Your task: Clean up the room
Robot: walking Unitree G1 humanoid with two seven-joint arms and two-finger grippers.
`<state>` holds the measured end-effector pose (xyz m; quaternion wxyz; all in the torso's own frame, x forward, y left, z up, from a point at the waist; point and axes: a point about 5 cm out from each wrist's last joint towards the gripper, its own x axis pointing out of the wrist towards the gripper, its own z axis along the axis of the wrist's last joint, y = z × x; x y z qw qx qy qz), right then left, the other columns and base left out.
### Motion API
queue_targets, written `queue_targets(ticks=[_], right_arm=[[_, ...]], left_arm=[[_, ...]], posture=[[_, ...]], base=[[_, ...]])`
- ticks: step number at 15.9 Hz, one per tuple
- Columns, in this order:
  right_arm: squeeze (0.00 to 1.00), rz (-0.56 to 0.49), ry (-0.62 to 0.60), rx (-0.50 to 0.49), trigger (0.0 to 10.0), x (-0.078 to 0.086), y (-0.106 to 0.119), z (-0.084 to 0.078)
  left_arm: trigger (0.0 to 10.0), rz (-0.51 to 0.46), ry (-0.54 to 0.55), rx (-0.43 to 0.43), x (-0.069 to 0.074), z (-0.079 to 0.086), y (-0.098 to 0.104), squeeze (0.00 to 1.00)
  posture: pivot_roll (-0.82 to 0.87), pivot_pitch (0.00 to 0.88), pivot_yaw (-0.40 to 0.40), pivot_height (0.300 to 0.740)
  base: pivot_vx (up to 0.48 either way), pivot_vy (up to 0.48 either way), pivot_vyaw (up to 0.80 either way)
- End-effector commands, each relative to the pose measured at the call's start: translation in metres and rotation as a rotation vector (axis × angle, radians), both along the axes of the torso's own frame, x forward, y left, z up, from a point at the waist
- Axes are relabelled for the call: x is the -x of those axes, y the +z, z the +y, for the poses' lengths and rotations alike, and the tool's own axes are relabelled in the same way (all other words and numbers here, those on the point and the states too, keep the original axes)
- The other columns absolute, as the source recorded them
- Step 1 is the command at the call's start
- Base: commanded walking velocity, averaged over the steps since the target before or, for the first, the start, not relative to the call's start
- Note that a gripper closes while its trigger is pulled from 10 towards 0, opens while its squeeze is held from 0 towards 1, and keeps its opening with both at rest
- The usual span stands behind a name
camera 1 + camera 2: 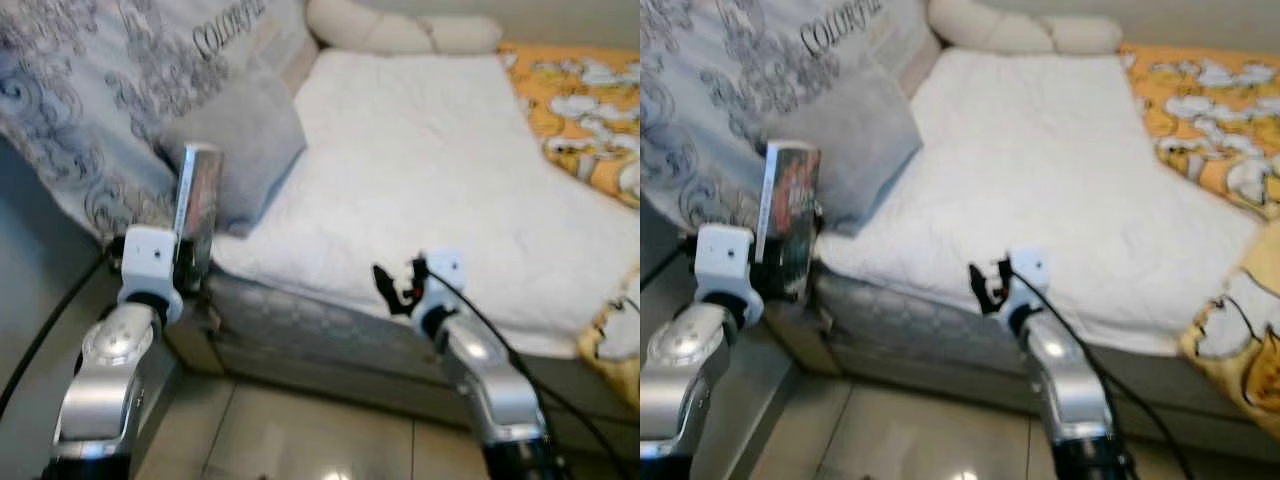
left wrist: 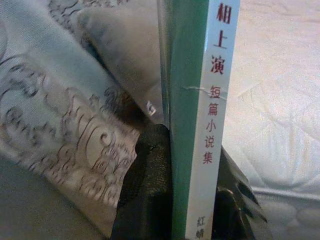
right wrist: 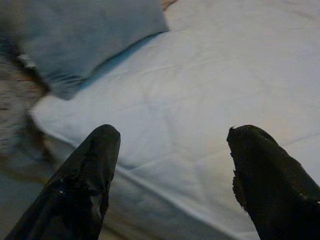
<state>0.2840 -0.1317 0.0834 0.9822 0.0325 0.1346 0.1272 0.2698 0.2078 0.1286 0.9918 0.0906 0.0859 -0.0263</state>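
Observation:
My left gripper (image 1: 190, 262) is shut on a book (image 1: 197, 205) that stands upright at the bed's near left corner, in front of the grey pillow (image 1: 235, 140). In the left wrist view the book (image 2: 197, 100) shows a green cover and a white spine with red characters, clamped between the black fingers (image 2: 145, 200). My right gripper (image 1: 395, 283) is open above the front edge of the white mattress (image 1: 420, 170), holding nothing. In the right wrist view its fingertips (image 3: 100, 150) stand wide apart over the white quilted mattress (image 3: 210, 90).
A patterned grey blanket (image 1: 90, 90) drapes over the bed's left side. A cream bolster (image 1: 400, 28) lies at the head, and an orange patterned quilt (image 1: 585, 110) covers the right side. The bed's padded base (image 1: 300, 330) meets a tiled floor (image 1: 300, 440).

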Motion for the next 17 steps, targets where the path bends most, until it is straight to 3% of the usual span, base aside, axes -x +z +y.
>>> queue_targets(ticks=[1, 10, 13, 17], right_arm=[[0.00, -0.017, -0.027, 0.007, 10.0, -0.0004, 0.0030, -0.0082], [0.00, -0.019, -0.019, 0.000, 10.0, -0.0052, 0.0048, -0.0056], [0.00, -0.027, -0.013, 0.008, 10.0, -0.0068, 0.0069, -0.0059], [0.00, -0.030, -0.017, 0.013, 10.0, -0.0071, 0.0072, -0.0073]], left_arm=[[10.0, -0.052, -0.050, 0.008, -0.0035, -0.0118, 0.0107, 0.00], [10.0, -0.051, -0.044, 0.036, -0.0069, -0.0112, 0.0087, 0.00], [10.0, -0.045, -0.030, 0.059, -0.0072, -0.0093, 0.0064, 0.00], [10.0, -0.045, -0.027, 0.059, -0.0076, -0.0079, 0.0065, 0.00]], posture=[[0.03, 0.000, 0.046, 0.740], [0.03, 0.000, 0.046, 0.740], [0.03, 0.000, 0.044, 0.740], [0.03, 0.000, 0.043, 0.740]], base=[[0.394, 0.000, 0.00], [0.392, 0.000, 0.00], [0.390, 0.000, -0.79], [0.392, 0.000, 0.00]])
